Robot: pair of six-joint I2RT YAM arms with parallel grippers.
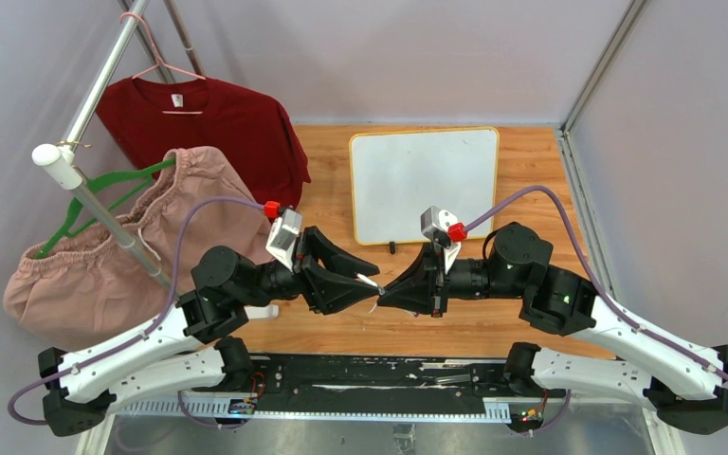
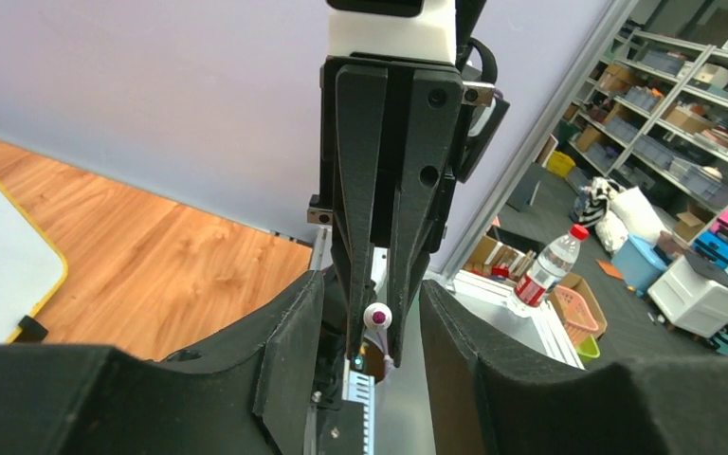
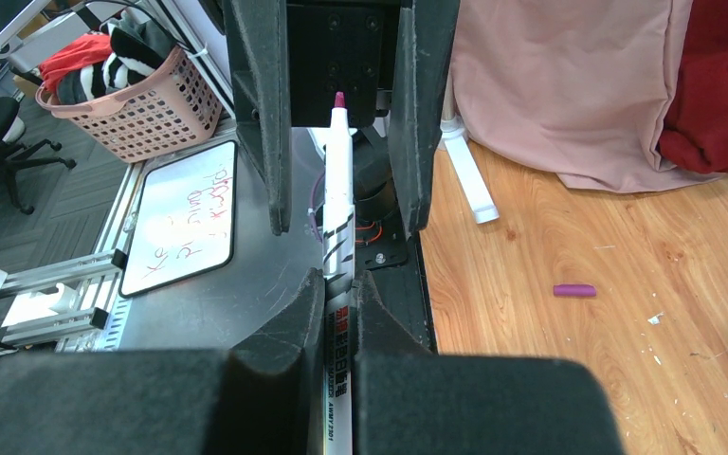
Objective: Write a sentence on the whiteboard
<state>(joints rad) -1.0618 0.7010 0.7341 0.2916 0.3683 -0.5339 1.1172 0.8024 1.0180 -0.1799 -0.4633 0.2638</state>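
Nearest to me, high over the near edge of the wooden surface [image 1: 322, 327], the two arms meet nose to nose. The right end effector [image 3: 338, 284] is pressed together on the barrel of a white marker [image 3: 336, 190], whose bare purple tip points at the left end effector [image 2: 372, 294]. That one is spread, its fingers [image 3: 261, 114] standing either side of the marker's front end without touching it. A purple cap [image 3: 573, 290] lies loose on the wood a little farther out.

The marker looks light, stiff and smooth, the sort of thing that would pivot in a narrow pinch. I'd hold it mid-barrel, well back from the wet tip.

Farther off, right of centre toward the far wall, sits the whiteboard [image 1: 425, 180], apparently flat on the surface. I see no writing on it. It looks light and rigid with a slick face. I expect it would skate under pen pressure, so strokes should be gentle, or its yellow frame steadied.
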